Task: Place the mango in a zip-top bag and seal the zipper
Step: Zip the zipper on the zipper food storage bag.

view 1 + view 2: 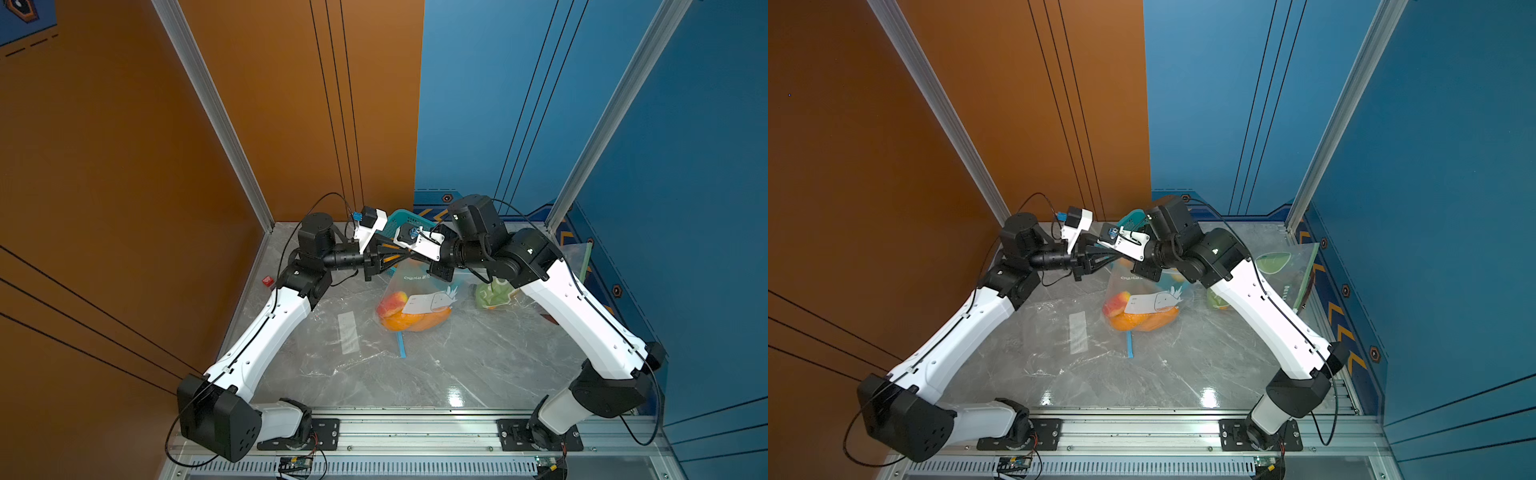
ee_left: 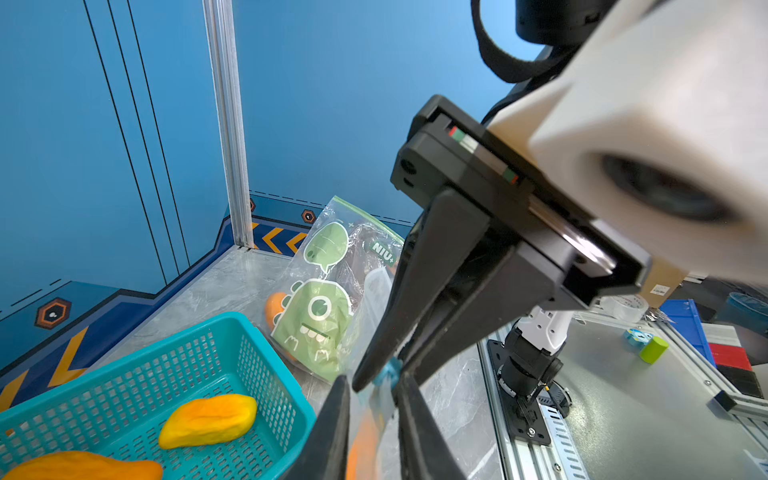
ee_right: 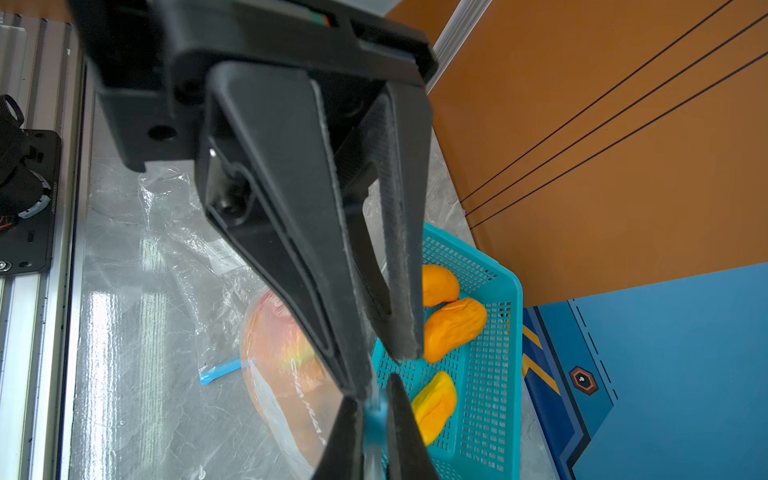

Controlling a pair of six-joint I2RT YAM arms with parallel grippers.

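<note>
A clear zip-top bag (image 1: pixel 419 286) with a whale print hangs from its top edge, its bottom clear of the table. An orange mango (image 1: pixel 415 321) lies inside it, beside a red-yellow fruit (image 1: pixel 392 300); both top views show this. My two grippers meet tip to tip over the bag's mouth. The right gripper (image 3: pixel 374 390) is shut on the blue zipper (image 3: pixel 376 424). The left gripper (image 2: pixel 374 376) has its jaws drawn in round the bag's top edge (image 2: pixel 370 432) right beside it, with the plastic between the fingers. Part of the mouth is hidden behind the fingers.
A teal basket (image 2: pixel 249 353) holding loose mangoes (image 2: pixel 208 422) stands at the back, just behind the grippers. A green monster-print bag (image 2: pixel 320 316) lies to the right. An empty clear bag (image 1: pixel 349 332) lies flat at centre-left, and a small red block (image 1: pixel 268 281) sits by the left edge.
</note>
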